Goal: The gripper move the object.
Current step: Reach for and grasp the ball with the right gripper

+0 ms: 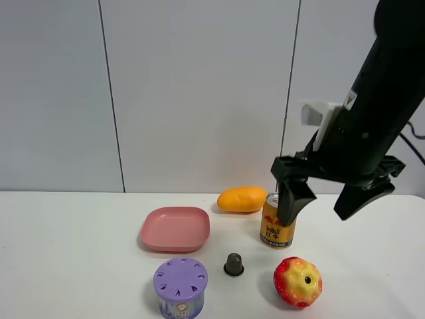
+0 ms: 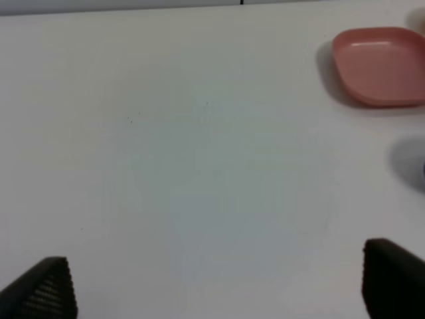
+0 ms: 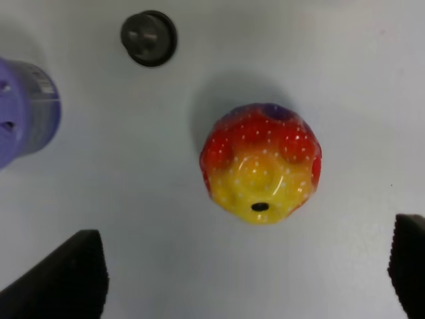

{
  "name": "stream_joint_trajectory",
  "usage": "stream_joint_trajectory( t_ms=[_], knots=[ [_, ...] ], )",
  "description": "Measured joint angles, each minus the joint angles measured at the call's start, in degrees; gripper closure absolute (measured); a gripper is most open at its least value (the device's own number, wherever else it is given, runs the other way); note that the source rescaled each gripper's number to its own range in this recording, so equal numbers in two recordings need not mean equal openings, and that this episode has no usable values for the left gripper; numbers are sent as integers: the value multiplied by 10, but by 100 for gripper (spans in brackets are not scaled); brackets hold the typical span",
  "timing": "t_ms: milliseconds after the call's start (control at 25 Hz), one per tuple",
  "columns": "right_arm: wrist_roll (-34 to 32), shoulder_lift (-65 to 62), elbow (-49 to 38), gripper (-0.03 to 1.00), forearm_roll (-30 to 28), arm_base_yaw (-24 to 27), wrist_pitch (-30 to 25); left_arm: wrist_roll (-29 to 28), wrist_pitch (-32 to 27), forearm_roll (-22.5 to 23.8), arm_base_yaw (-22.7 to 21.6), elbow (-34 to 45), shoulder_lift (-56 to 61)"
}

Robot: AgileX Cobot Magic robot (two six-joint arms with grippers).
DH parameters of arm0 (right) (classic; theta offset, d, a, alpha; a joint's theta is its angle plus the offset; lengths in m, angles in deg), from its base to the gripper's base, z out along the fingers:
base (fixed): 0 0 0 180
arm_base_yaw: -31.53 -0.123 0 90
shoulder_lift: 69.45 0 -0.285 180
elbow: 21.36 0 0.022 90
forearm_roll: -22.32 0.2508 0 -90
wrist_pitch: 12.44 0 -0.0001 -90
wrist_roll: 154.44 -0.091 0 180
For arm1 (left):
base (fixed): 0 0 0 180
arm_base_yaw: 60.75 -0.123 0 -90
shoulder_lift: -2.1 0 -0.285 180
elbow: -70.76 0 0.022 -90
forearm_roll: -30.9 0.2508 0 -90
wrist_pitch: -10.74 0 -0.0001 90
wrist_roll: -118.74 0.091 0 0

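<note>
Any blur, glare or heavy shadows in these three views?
Exterior high: sharp, evenly lit, faint shadows beside the apple and can. Left wrist: soft, the plate fuzzy-edged, no glare. Right wrist: fairly sharp at centre, a soft shadow beside the apple, the jar blurred.

A white surface (image 1: pixel 66 252) meets a pale panelled wall (image 1: pixel 199 93). A pink square plate (image 1: pixel 175 228) lies near the middle. Farther back and to its right lies an orange-yellow mango (image 1: pixel 242 199), with a yellow drink can (image 1: pixel 275 234) upright just nearer. At the near edge stands a purple tub (image 1: pixel 180 286) with a slotted lid, a small dark cap (image 1: pixel 233 264) to its right, apart
</note>
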State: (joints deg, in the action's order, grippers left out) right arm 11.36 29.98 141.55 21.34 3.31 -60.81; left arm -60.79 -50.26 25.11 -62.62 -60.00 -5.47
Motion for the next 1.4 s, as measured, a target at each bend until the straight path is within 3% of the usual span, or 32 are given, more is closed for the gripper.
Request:
stream_joint_trajectory(
  t_ms=[80,240,640,1400],
  knots=[
    [6,19,0,3,2,0,-1,0,0,0,0,0,0],
    [-6,25,0,-2,1,0,-1,0,0,0,0,0,0],
    [-30,95,0,-3,-28,0,37,0,0,0,0,0,0],
    [-30,177,0,-3,-29,0,114,0,0,0,0,0,0]
  ],
)
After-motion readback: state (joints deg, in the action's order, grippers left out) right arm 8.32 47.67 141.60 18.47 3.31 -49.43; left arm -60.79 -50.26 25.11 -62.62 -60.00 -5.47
